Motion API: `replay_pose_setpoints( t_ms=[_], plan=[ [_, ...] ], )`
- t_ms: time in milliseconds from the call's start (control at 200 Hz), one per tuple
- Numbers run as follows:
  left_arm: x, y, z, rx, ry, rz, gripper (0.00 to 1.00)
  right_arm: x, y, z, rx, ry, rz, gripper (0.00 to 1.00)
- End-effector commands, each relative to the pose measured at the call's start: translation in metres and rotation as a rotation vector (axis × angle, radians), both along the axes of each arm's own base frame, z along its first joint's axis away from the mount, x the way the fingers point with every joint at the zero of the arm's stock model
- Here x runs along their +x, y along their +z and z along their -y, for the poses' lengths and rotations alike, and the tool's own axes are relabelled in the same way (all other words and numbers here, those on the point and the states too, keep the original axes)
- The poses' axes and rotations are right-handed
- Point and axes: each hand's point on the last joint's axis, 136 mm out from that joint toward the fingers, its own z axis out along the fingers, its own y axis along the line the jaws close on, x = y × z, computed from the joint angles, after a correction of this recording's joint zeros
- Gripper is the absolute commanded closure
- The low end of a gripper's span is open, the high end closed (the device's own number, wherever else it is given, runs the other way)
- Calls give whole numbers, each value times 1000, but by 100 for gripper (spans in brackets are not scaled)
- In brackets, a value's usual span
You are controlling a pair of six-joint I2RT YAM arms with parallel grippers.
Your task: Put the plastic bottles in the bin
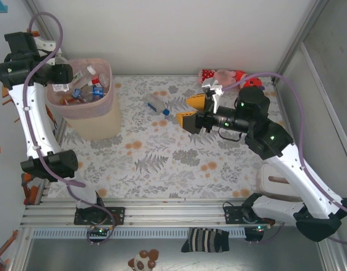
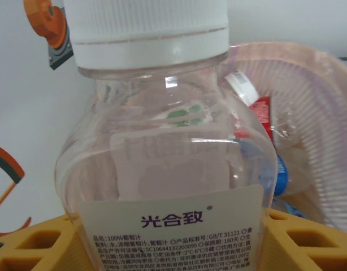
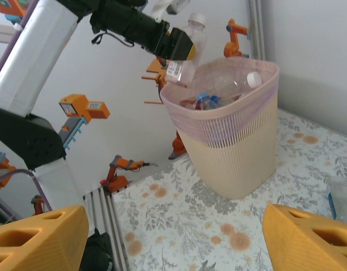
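Clear white-capped bottle (image 2: 162, 141) sits clamped in the left gripper (image 3: 180, 49) at the pink bin (image 1: 100, 121) rim. Right gripper (image 1: 191, 112) hangs open over the floral tabletop (image 1: 162, 164) near a lying bottle (image 1: 157, 104); white walls (image 1: 162, 34) enclose the cell.

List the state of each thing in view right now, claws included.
left claw, shut on the held bottle.
held bottle, upright, white cap on, above the bin's rim.
bin, upright, partly filled.
right claw, open, empty.
loose bottle, lying on its side, not gripped.
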Motion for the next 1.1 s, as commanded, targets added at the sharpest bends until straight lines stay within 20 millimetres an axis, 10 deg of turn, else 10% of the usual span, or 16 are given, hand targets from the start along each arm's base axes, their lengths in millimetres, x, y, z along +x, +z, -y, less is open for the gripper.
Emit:
replay_pose_setpoints(
  t_ms=[0,666,1092],
  plan=[
    [5,-7,-17,80,14,-39,51,0,8,0,-1,29,34,21],
    [19,-134,-22,-80,13,-381,45,13,-8,5,-25,16,-4,21],
    [23,-63,-20,-76,40,-176,15,6,-1,13,-11,-4,11,21]
  ],
)
